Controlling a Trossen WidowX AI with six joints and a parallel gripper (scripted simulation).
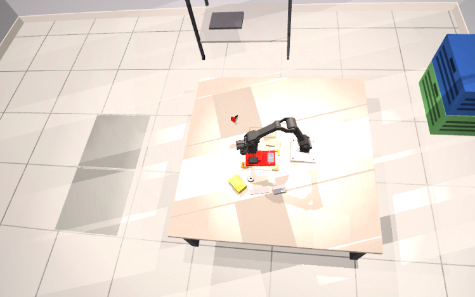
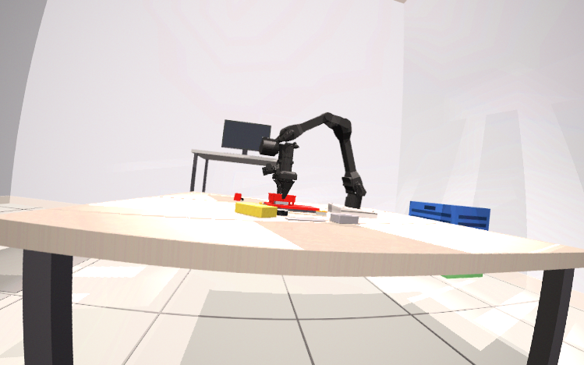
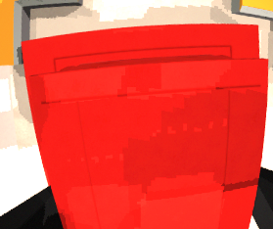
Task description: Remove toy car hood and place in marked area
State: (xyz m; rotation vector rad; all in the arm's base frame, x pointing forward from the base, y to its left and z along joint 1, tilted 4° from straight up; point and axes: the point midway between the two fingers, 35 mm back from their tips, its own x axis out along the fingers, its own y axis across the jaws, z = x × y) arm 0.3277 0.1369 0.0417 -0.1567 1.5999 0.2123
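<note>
The hood (image 2: 275, 196) (image 3: 155, 137) is a wide red panel. My gripper (image 1: 253, 154) (image 2: 284, 196) (image 3: 156, 187) is shut on it, with black fingers along both sides in the wrist view. In the exterior view a pale gap shows under the hood, just above the red toy car (image 1: 267, 163) (image 2: 302, 207) (image 3: 145, 36). The car's grey window shows on its right in the top view. The marked area (image 1: 256, 127) is a yellow outline behind the car, partly hidden by the arm. The fingertips are hidden in the top view.
Orange corner brackets (image 1: 276, 169) (image 3: 5, 29) surround the car. In front are a yellow block (image 1: 237, 183) (image 2: 256, 210), a wheel (image 1: 250, 178) (image 2: 281, 213), a pale strip (image 1: 259, 191) and a grey block (image 1: 278, 190) (image 2: 343, 219). A small red part (image 1: 233, 118) (image 2: 237, 196) lies back left.
</note>
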